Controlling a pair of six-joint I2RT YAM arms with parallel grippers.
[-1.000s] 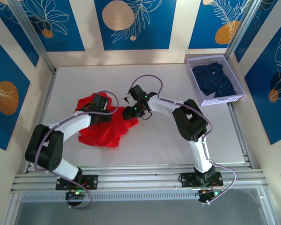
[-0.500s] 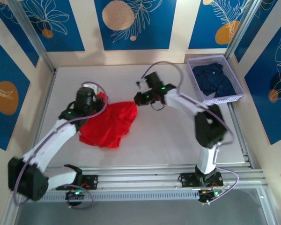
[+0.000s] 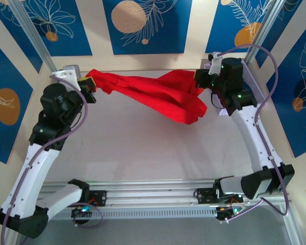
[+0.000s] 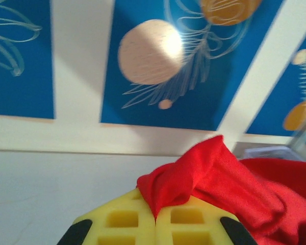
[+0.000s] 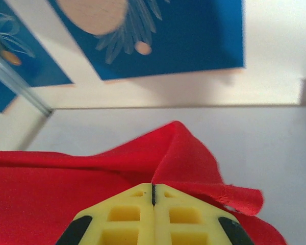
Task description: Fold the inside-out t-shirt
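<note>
- inside-out t-shirt [image 3: 158, 92]: red, strung above the table [image 3: 143, 148] between both arms, sagging midway; judged soft and light, best held at hems or corners.
- left gripper [image 3: 86, 82], right gripper [image 3: 201, 79]: jaws closed, each pinching a fold of cloth.
- wrist views show the cloth caught between the pads [image 4: 204, 217]; the top view adds the span.

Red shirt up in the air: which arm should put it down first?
Probably the right gripper: most of the t-shirt sags beside it. The left gripper pinches only a thin corner.
</note>
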